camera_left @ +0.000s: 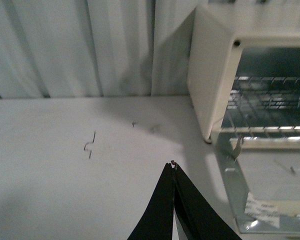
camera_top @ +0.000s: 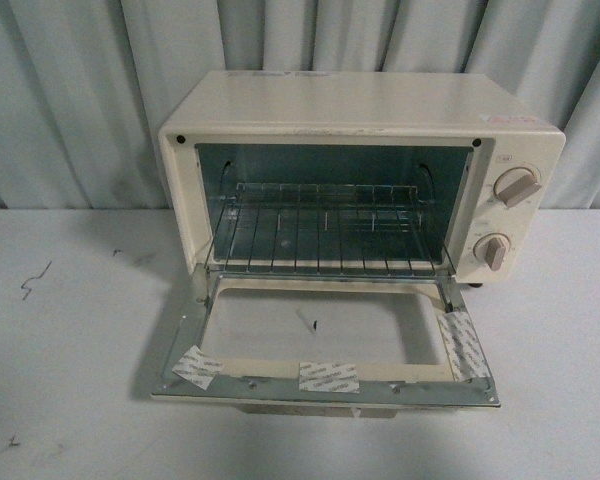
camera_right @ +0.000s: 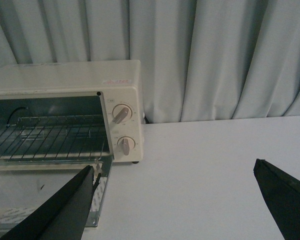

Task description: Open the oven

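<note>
oven door lies fully down on desk | left pincer together | right pincer apart

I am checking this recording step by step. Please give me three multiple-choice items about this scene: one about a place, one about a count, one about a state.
1. Where are the knobs on the oven, in the front view?
A. right of the cavity
B. left of the cavity
C. on the top

2. How many tape pieces are on the door?
A. one
B. three
C. six

3. How is the door?
A. shut
B. removed
C. folded down open

Answers: 1 A, both knobs sit on the right panel. 2 B, one at each corner and one in the middle. 3 C, it lies flat before the wire rack.
</note>
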Controlling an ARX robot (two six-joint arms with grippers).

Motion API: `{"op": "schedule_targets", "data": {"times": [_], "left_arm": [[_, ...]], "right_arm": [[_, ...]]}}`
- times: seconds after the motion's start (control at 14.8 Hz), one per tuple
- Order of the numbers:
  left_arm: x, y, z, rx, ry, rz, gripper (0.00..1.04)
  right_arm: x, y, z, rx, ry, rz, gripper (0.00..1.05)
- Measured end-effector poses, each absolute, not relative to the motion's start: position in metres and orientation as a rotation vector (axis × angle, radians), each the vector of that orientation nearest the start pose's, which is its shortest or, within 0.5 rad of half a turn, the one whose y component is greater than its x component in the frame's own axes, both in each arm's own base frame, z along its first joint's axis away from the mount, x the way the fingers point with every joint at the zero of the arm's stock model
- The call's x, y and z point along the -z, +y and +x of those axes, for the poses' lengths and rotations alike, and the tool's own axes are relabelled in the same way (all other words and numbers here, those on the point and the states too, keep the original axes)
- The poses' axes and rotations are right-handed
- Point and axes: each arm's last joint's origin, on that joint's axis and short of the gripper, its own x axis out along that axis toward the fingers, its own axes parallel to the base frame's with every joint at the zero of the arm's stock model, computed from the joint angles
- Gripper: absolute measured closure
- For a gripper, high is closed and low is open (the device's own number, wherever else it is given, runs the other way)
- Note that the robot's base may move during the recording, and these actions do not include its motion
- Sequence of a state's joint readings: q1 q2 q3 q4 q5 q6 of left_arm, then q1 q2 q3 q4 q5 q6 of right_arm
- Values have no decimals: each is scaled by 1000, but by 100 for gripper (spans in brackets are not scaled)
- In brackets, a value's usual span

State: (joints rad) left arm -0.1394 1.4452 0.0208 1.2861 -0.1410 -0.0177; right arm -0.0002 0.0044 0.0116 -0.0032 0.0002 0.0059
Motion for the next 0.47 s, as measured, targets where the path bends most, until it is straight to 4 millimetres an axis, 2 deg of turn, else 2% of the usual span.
{"op": "schedule_targets", "data": {"times": [0.13, 0.47], "left_arm": [[-139, -15, 168, -4, 21, -15, 103], [-161, 0, 148, -5, -21, -17, 103]], "right_arm": [[-167, 0, 97, 0, -4, 6, 6], [-167, 0, 97, 0, -4, 6, 6]]}}
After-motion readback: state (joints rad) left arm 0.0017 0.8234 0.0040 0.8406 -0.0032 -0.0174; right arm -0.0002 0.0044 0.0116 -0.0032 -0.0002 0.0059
